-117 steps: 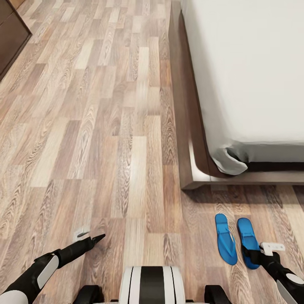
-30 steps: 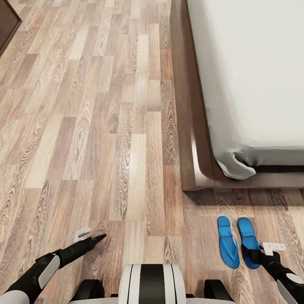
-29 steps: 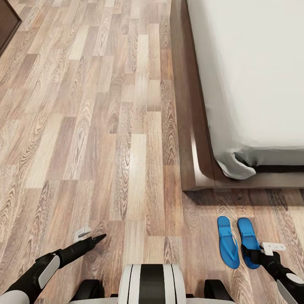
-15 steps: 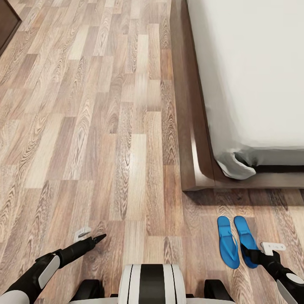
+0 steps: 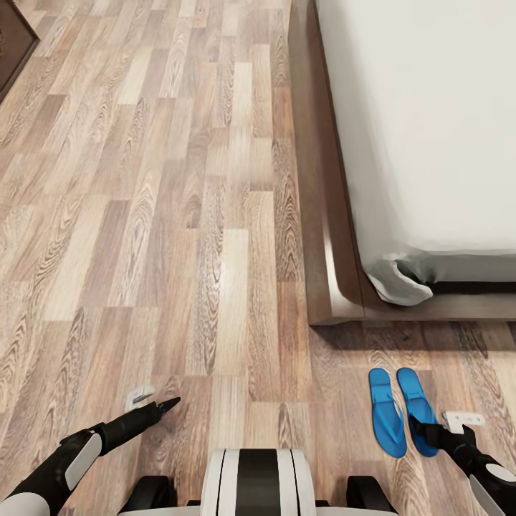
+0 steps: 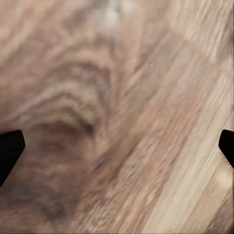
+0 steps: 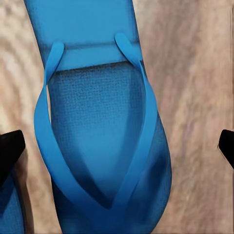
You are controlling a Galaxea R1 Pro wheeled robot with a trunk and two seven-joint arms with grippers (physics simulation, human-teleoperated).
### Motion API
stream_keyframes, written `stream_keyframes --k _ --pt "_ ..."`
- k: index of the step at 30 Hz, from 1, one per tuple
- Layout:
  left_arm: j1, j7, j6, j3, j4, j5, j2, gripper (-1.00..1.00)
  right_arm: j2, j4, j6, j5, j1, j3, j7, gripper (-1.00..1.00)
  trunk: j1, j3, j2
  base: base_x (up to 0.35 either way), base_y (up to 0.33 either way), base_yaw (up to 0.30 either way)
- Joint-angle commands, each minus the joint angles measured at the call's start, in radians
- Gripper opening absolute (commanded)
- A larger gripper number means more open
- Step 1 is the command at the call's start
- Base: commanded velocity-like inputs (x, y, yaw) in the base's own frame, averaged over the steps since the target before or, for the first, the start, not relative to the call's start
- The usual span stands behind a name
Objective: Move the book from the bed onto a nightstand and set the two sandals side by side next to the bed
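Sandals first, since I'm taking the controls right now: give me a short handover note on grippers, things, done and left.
Left gripper: open, empty, low over the floor.
Right gripper: open over the right sandal, not gripping.
The two sandals lie side by side on the floor by the corner of the bed; that part looks done.
Left: find the book, put it on a nightstand.

A wide stretch of bare floor [image 5: 179, 215] lies open left of the bed [image 5: 315, 215]. The bed frame walls off the right side. Two sandals [image 5: 388, 423] lie close together on the floor just below the bed corner, under the right gripper [image 5: 430, 433], whose fingers [image 7: 9, 148] stand wide apart.
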Motion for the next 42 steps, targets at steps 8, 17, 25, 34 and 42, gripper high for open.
stream_keyframes --k 8,17,25,34,42 --pt "0.000 0.000 0.007 -0.004 0.000 0.010 0.001 1.00 -0.001 0.001 -0.005 -0.011 -0.001 0.006 0.001 1.00 -0.004 0.031 0.002 0.000 0.000 0.000" --pt "0.000 0.000 0.007 -0.004 0.000 0.010 0.001 1.00 -0.001 0.001 -0.004 -0.011 -0.001 0.006 0.001 1.00 -0.008 0.065 0.004 0.000 0.000 0.000" --pt "0.000 0.000 0.007 -0.006 0.000 0.010 0.000 1.00 -0.001 0.001 -0.004 -0.011 -0.001 0.006 0.001 1.00 -0.011 0.096 0.006 0.000 0.000 0.000" --pt "0.000 0.000 0.007 -0.007 0.000 0.010 0.000 1.00 -0.001 0.000 -0.004 -0.011 -0.001 0.006 0.001 1.00 -0.015 0.131 0.008 0.000 0.000 0.000" --pt "0.000 0.000 0.007 -0.006 0.000 0.010 -0.005 1.00 -0.001 0.000 -0.004 -0.011 -0.001 0.006 0.001 1.00 -0.019 0.162 0.010 0.000 0.000 0.000"
